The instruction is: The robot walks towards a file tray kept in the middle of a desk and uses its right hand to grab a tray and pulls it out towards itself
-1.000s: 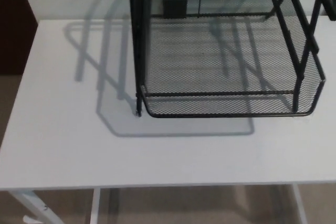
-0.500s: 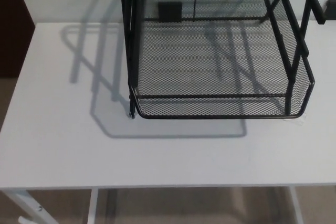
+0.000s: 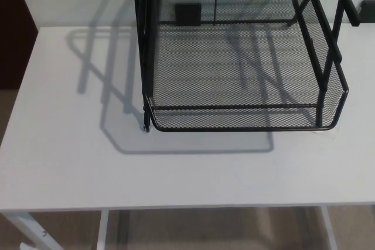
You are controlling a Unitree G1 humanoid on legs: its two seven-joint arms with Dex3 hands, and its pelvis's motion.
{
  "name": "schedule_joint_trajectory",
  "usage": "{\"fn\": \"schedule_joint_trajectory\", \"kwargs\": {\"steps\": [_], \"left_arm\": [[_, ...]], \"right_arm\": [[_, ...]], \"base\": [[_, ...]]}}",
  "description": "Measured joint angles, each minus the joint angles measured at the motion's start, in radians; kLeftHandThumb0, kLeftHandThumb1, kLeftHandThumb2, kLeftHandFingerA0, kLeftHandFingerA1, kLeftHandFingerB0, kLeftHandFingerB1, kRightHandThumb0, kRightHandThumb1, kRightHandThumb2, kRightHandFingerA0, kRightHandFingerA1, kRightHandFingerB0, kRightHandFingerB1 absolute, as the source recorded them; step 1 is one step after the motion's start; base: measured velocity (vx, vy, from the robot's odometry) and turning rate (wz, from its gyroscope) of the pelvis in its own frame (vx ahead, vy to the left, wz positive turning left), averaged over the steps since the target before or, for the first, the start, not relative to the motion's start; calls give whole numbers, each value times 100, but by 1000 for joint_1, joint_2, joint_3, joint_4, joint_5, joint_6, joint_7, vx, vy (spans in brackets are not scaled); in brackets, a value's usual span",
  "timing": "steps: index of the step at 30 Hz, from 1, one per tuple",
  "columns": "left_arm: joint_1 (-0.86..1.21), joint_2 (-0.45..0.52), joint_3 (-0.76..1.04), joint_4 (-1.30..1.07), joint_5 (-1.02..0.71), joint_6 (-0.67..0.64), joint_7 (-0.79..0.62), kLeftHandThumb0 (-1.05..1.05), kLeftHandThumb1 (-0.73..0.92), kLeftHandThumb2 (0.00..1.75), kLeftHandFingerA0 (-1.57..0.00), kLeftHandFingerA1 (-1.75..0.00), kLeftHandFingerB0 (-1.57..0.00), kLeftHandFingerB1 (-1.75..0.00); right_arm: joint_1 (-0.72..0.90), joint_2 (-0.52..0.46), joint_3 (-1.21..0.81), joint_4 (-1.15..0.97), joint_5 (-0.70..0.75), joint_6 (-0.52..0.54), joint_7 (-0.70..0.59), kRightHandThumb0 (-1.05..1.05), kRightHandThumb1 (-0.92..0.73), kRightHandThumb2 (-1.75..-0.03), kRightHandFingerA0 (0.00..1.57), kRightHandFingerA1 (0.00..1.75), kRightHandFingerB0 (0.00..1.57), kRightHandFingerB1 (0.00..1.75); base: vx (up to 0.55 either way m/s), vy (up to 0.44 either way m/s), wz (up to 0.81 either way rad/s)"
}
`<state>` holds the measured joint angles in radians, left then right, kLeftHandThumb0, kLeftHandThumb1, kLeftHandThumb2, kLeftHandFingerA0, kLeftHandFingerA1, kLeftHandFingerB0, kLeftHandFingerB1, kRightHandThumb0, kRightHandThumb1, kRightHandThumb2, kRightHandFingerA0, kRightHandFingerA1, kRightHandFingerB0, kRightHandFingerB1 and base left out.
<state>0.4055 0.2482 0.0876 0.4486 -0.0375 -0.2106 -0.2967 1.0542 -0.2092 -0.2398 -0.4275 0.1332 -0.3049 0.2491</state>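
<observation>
Sitting mid-desk toward the far edge, the black mesh file tray (image 3: 240,74) rests on the white desk (image 3: 176,168) — bottom tray (image 3: 240,118) front rim facing the camera (shadow falling left). Neither robot hand shows — finger state unknowable.

No legible text or labels.

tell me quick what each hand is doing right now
Left hand: not in view.
Right hand: not in view; nothing touches the file tray on the desk.
</observation>
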Motion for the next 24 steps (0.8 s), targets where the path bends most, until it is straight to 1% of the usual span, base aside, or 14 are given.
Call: {"fn": "schedule_joint_trajectory", "kwargs": {"steps": [3, 5, 6, 7, 8, 9, 10, 11, 14, 15, 16, 17, 21, 24], "left_arm": [[-3, 0, 0, 0, 0, 0, 0, -76, 61, 68, -58, -43, -48, -38], [-5, 0, 0, 1, 0, 0, 0, -72, 69, 62, -59, -39, -51, -36], [-6, 0, -1, 0, 0, 0, 0, -72, 69, 62, -59, -39, -51, -36], [-8, 0, -1, 0, 0, 0, 0, -78, 61, 69, -58, -43, -50, -39], [-8, 0, -1, 0, 0, 0, 0, -70, 68, 62, -58, -39, -51, -36], [-8, 0, -1, 0, 0, 0, 0, -75, 61, 68, -58, -43, -49, -39], [-9, 0, -1, 0, 0, 0, 0, -69, 69, 62, -59, -39, -51, -36], [-10, 0, -1, 0, 0, 0, 0, -74, 60, 67, -59, -43, -49, -39], [-11, 3, -2, 0, 2, 0, 0, -75, 61, 68, -57, -43, -47, -39], [-11, 5, -2, 0, 2, 0, 0, -76, 60, 67, -58, -43, -48, -38], [-11, 8, -2, 0, 3, 0, 0, -76, 60, 68, -58, -43, -47, -38], [-12, 9, -2, 0, 3, 0, 0, -77, 60, 70, -58, -44, -47, -39], [-11, 12, -3, 0, 3, 0, 0, -75, 60, 69, -58, -43, -47, -39], [-10, 12, -3, 0, 3, 0, 0, -70, 69, 62, -58, -39, -49, -35]], "right_arm": [[28, 1, -62, -79, 37, -14, 3, -57, -65, -60, 102, 61, 80, 57], [36, 8, -111, -143, 63, -27, 2, -60, -67, -60, 83, 65, 70, 60], [36, 11, -132, -174, 73, -33, -1, -60, -67, -60, 83, 65, 70, 60], [34, 14, -156, -210, 81, -40, -5, -61, -66, -59, 68, 61, 58, 53], [32, 15, -171, -233, 86, -44, -7, -62, -64, -60, 43, 52, 39, 45], [21, 15, -201, -270, 92, -49, -13, -65, -64, -60, 34, 52, 33, 45], [4, 10, -226, -297, 94, -52, -19, -67, -66, -60, 25, 53, 27, 44], [-16, 4, -252, -328, 96, -57, -28, -70, -66, -60, 20, 59, 23, 44], [-122, -34, -309, -414, 92, -65, -54, -73, -61, -59, 13, 60, 21, 44], [-157, -48, -317, -434, 88, -65, -61, -81, -49, -88, 1, 44, 7, 47], [-201, -68, -320, -454, 80, -64, -66, -79, -60, -60, 0, 39, 3, 44], [-241, -87, -320, -467, 68, -60, -68, -76, -46, -88, 0, 35, 0, 34], [-386, -124, -292, -494, 13, -34, -63, -79, -47, -85, 0, 34, 0, 37], [-485, -124, -246, -504, -35, -7, -55, -80, -48, -86, 0, 33, 3, 45]], "base": [[0, 0, 0], [0, 0, 0], [0, 0, 0], [0, 0, 0], [0, 0, 0], [0, 0, 0], [0, 0, 0], [0, 0, 0], [0, 0, 0], [0, 0, 0], [0, 0, 0], [0, 0, 0], [0, 0, 0], [0, 0, 0]]}}
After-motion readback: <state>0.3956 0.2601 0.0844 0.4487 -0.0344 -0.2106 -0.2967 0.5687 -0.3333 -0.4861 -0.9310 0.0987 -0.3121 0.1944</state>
